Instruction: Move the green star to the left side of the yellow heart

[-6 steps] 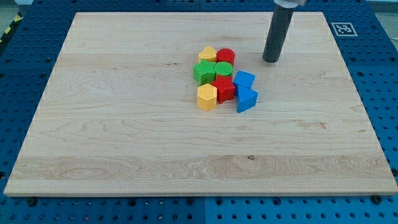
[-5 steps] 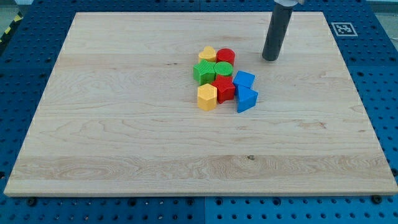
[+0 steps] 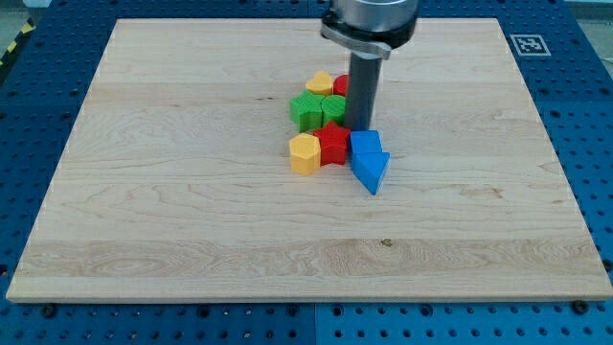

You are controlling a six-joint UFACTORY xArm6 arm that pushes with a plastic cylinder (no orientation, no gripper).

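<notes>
Nearest the view's bottom, a wide stretch of the wooden tabletop lies in front of the cluster of blocks. The closest piece is a blue triangular block, pointing down toward the view's bottom, with a second blue block touching it just behind. To the view's left of those sit a red star-like block and, touching it on its left, a yellow hexagonal block. My tip stands just behind the second blue block and right beside the red star-like block, at the cluster's right side; the dark rod rises from there and hides part of what lies behind it. The arm carries no jaws, only this rod. Behind the red and yellow pair is the green star, at the cluster's left edge, touching a green round block on its right. Farthest back, the yellow heart sits just behind the two green blocks, and a red block peeks out between the heart and the rod, its shape too hidden to tell. The green star lies in front of the heart and slightly to its left
</notes>
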